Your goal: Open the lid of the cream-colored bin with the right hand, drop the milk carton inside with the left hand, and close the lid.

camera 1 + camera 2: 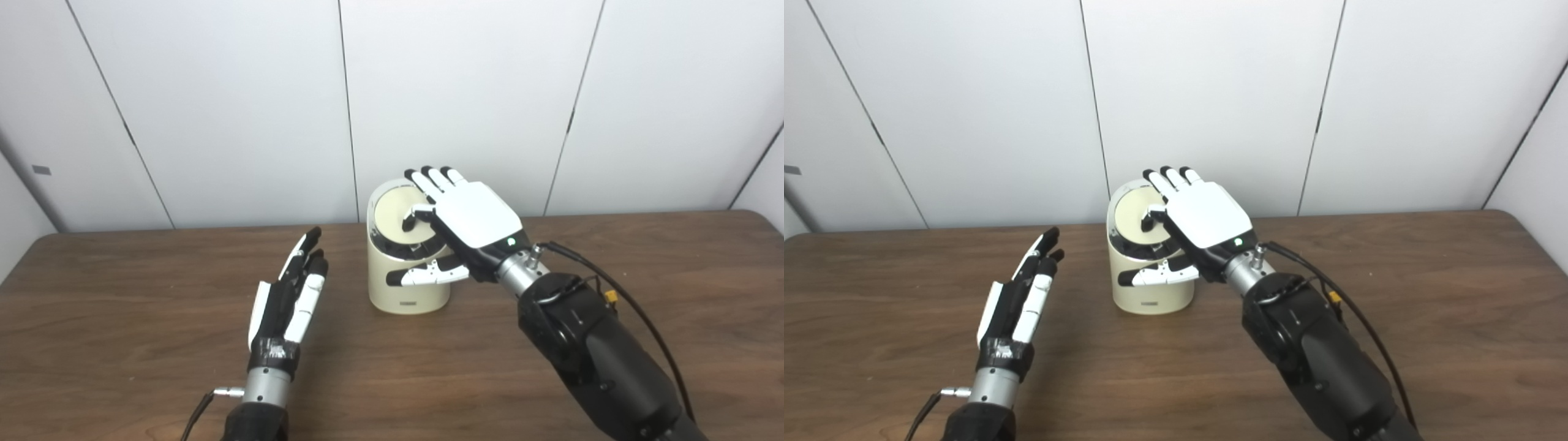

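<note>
White panelled wall [245,110] behind, dark seams running down it. Brown wood-grain table [122,343] fills the lower half.

Right arm [588,349] next in size, black casing, a black cable looping along it, coming in from the bottom right. Left arm enters bottom left, only the wrist and a bit of the forearm visible.

Bin [404,288]: cream, round, short, standing upright near the back middle of the table. Its lid [392,214] is a cream disc with a dark ring round it, sloping toward the camera; looks seated on the bin.

Right hand [468,217] lies across the bin's right side, back of hand up, fingers stretched over the lid, thumb low across the bin's front. Holding nothing; it hides the bin's right edge.

Left hand [291,294] just left of the bin, apart from it, edge-on over the table, fingers straight, empty.
</note>
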